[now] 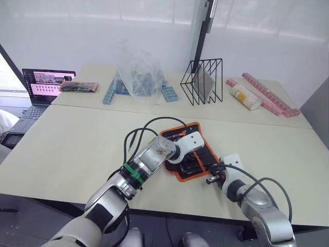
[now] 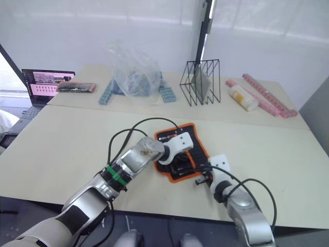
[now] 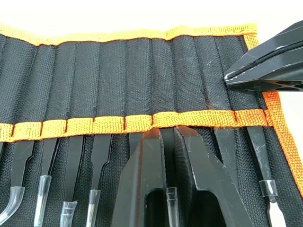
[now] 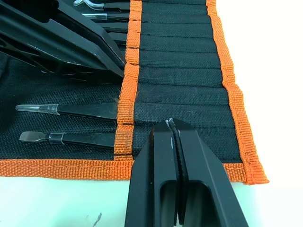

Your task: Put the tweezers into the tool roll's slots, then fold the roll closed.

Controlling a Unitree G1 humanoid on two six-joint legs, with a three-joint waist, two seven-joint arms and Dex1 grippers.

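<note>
No brand name or readable writing shows on the black fabric tool roll with orange trim (image 1: pixel 186 154), which lies unrolled near the front edge of the pale beige table (image 1: pixel 72 149). Its narrow sewn slots (image 3: pixel 142 75) run in a row under an orange stitched band, and the slim black tweezers (image 3: pixel 102 151) sit in them, their clear-capped tips sticking out.

The left gripper (image 3: pixel 168 135) rests on the roll with its fingers nearly together around one tweezer at the band. The right gripper (image 4: pixel 174 130) has its fingers pressed together, holding nothing, its tip over the roll's corner slots.

An open laptop (image 1: pixel 45 85) with a pink screen stands beyond the tables' left edge. A second table behind carries a crumpled clear plastic bag (image 1: pixel 138 72), blue blocks, a black wire rack (image 1: pixel 203 81), a pale bottle (image 1: pixel 244 96) and pink strips. White translucent panels wall the room.
</note>
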